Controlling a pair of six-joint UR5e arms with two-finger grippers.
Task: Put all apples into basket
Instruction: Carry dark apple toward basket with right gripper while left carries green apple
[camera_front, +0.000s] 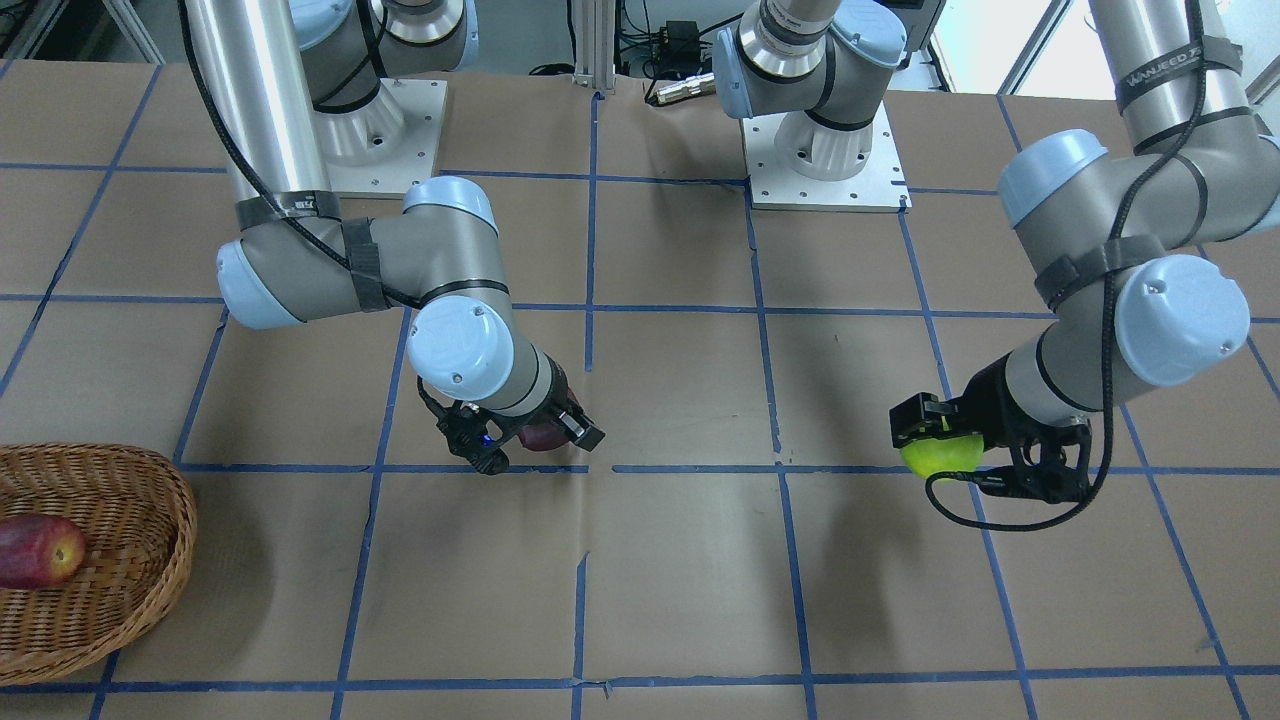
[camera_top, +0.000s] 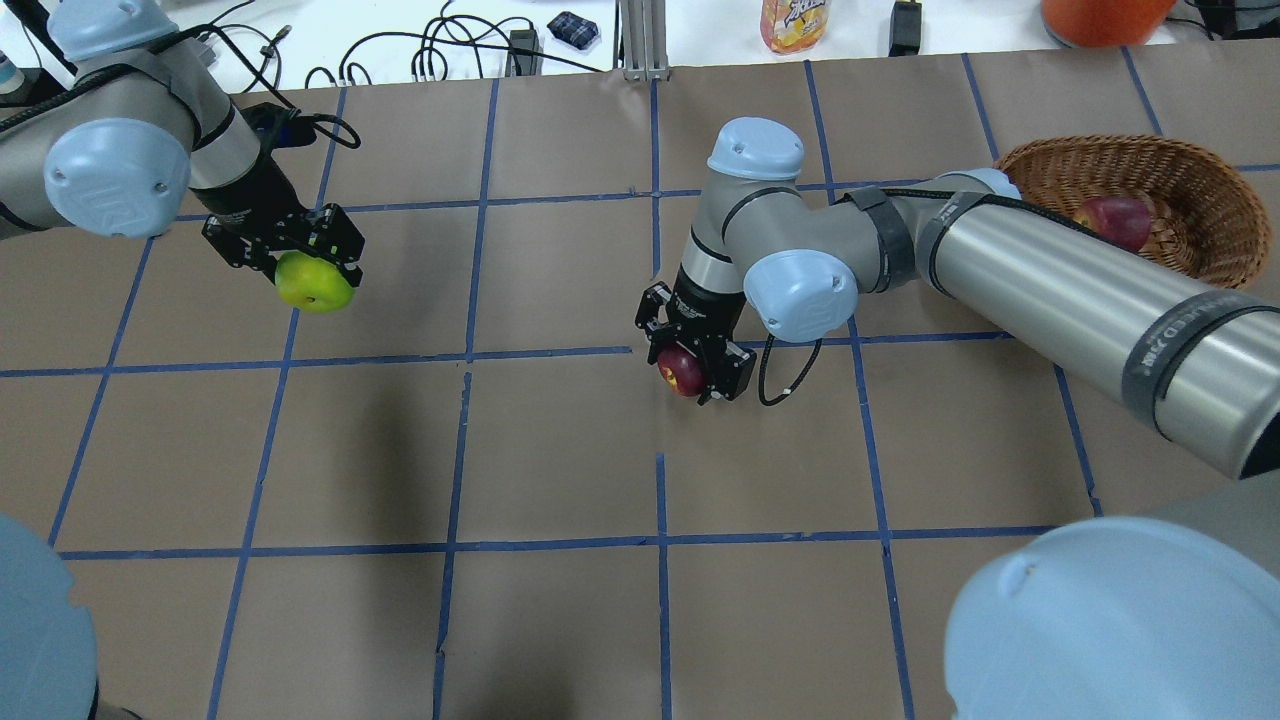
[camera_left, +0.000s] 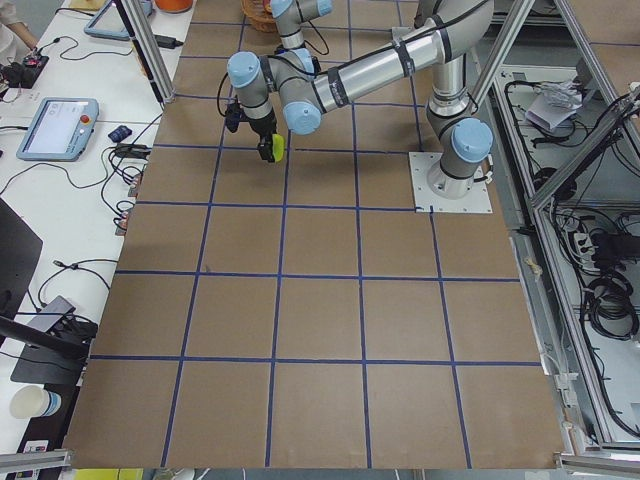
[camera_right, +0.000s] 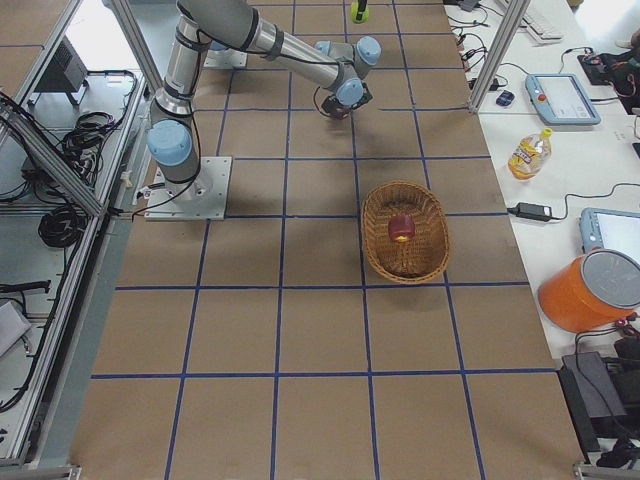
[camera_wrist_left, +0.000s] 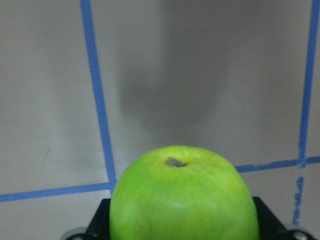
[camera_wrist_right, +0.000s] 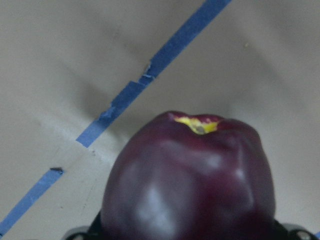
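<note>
My left gripper (camera_top: 314, 268) is shut on the lime green apple (camera_top: 313, 284) and holds it above the table at the left; the apple fills the left wrist view (camera_wrist_left: 182, 195). My right gripper (camera_top: 692, 362) is shut on the dark maroon apple (camera_top: 683, 372) near the table's middle, low over the paper; it also shows in the right wrist view (camera_wrist_right: 190, 180). I cannot tell whether it touches the table. The wicker basket (camera_top: 1205, 175) stands at the far right with the red apple (camera_top: 1113, 220) lying inside it. The right arm's forearm hides part of the basket's near rim.
In the front-facing view the basket (camera_front: 140, 500) is at the left edge and both arm bases (camera_front: 825, 150) are at the back. A drink bottle (camera_top: 795, 22), an orange bucket (camera_top: 1100, 15) and cables lie beyond the far edge.
</note>
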